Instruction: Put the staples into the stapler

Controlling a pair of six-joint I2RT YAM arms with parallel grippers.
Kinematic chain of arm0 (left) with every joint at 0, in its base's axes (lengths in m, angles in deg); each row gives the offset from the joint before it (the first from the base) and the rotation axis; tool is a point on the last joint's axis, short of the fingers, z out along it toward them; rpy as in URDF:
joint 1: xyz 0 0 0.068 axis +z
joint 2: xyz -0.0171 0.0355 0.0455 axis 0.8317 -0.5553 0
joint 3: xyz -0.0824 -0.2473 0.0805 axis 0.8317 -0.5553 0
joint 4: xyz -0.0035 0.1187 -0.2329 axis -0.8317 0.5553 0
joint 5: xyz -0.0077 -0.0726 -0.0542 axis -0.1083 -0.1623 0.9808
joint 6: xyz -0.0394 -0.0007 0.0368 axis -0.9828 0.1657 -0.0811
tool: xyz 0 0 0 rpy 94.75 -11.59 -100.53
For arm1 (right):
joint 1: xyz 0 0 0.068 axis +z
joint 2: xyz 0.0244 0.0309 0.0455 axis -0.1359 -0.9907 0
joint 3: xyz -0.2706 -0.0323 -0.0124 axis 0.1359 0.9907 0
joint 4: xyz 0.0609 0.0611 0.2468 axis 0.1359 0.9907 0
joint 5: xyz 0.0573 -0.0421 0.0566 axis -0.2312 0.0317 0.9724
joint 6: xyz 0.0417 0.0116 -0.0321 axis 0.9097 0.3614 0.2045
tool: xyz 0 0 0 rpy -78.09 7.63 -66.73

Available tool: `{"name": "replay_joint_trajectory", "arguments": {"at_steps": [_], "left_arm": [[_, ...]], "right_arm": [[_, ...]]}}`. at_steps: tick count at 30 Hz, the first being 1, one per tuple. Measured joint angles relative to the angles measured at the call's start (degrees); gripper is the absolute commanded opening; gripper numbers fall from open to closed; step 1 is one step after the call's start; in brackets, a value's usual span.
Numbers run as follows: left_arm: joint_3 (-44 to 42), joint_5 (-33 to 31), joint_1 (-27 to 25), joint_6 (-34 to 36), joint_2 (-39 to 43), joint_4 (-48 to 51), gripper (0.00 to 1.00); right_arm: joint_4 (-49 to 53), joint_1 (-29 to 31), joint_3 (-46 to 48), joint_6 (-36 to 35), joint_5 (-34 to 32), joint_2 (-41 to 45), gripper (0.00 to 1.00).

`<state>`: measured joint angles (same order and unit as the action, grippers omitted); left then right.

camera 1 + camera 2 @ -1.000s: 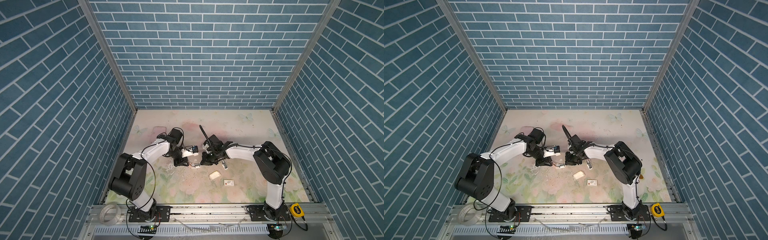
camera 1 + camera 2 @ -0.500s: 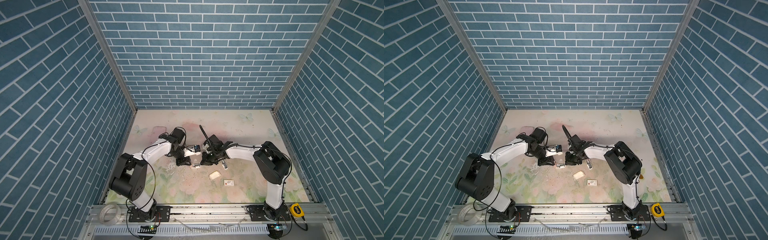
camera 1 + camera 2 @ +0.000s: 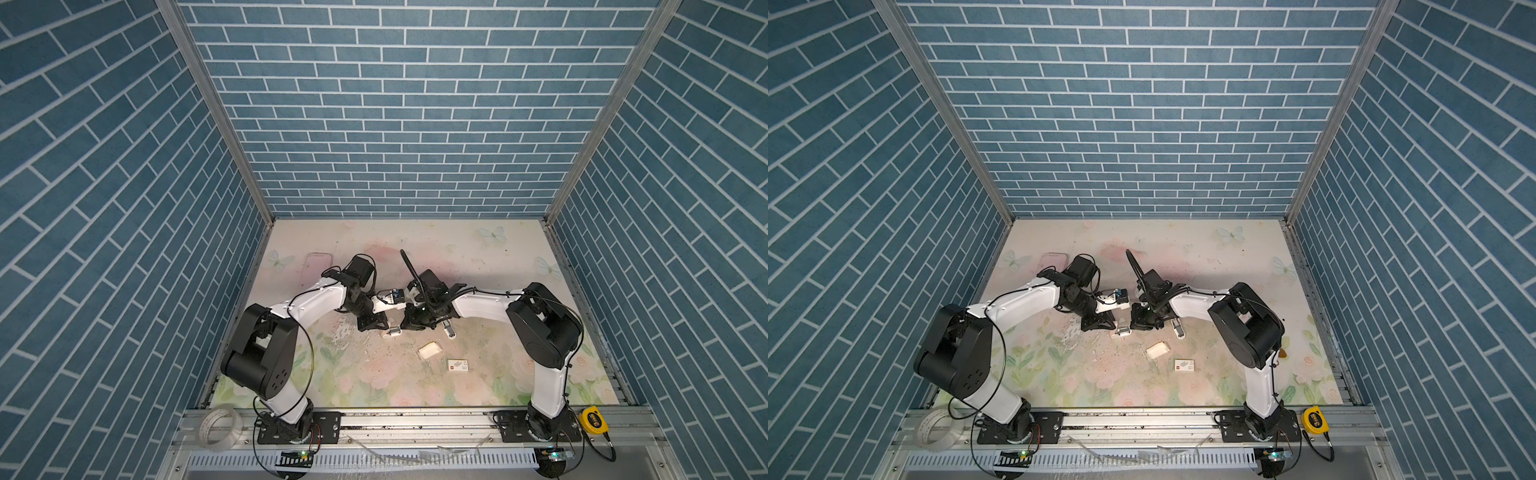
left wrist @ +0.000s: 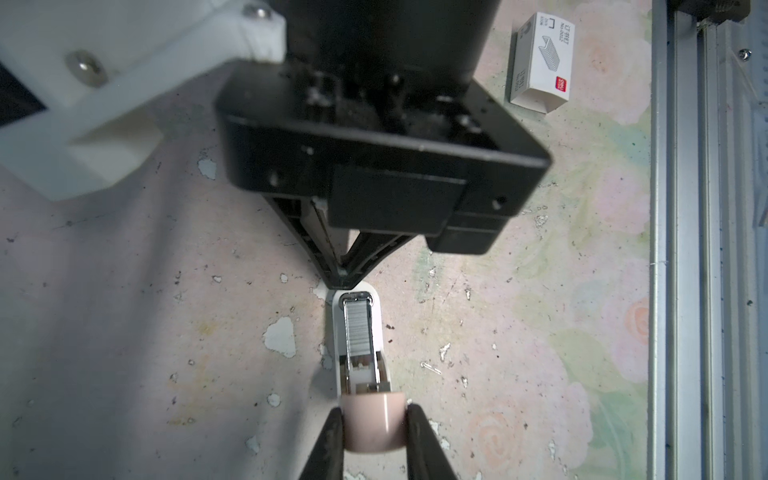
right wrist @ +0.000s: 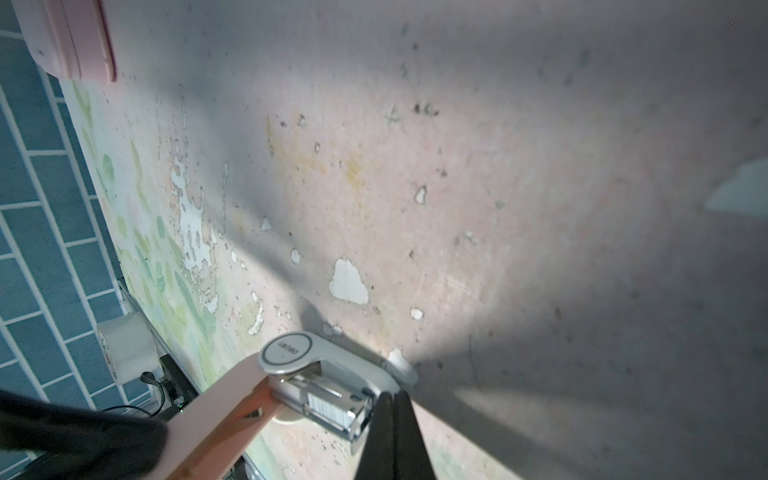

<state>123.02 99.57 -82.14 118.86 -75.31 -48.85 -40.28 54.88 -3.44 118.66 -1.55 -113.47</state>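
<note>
A small white stapler (image 4: 337, 332) lies on the mat with its pink lid (image 4: 374, 428) swung open. My left gripper (image 4: 375, 411) is shut on that lid. A grey strip of staples (image 4: 357, 328) sits in the open metal channel; the staples (image 5: 328, 405) show in the right wrist view too. My right gripper (image 5: 392, 397) is shut with nothing between its fingers, its tip against the channel's front end. In both top views the stapler (image 3: 392, 331) (image 3: 1123, 331) lies between the left gripper (image 3: 371, 323) and the right gripper (image 3: 411, 322).
A plain white card tray (image 3: 429, 350) and a white sleeve with a red mark (image 3: 457, 366) lie nearer the front. A second small stapler (image 3: 449, 330) sits by the right arm. A pink case (image 3: 318, 266) lies at the back left. A tape roll (image 3: 220, 428) and a yellow tape measure (image 3: 594, 419) rest on the front rail.
The left arm has shifted slightly to the right, toward the right gripper. Both grippers stay shut and the stapler stays in place.
</note>
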Motion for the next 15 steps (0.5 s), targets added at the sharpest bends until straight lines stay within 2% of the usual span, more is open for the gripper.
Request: {"name": "replay_joint_trajectory", "arguments": {"at_steps": [15], "left_arm": [[-0.13, 0.04, -0.7, 0.04, -0.66, -1.95, 0.18]], "right_arm": [[-3.21, 0.07, 1.18, 0.17, 0.26, 0.0, 0.02]]}}
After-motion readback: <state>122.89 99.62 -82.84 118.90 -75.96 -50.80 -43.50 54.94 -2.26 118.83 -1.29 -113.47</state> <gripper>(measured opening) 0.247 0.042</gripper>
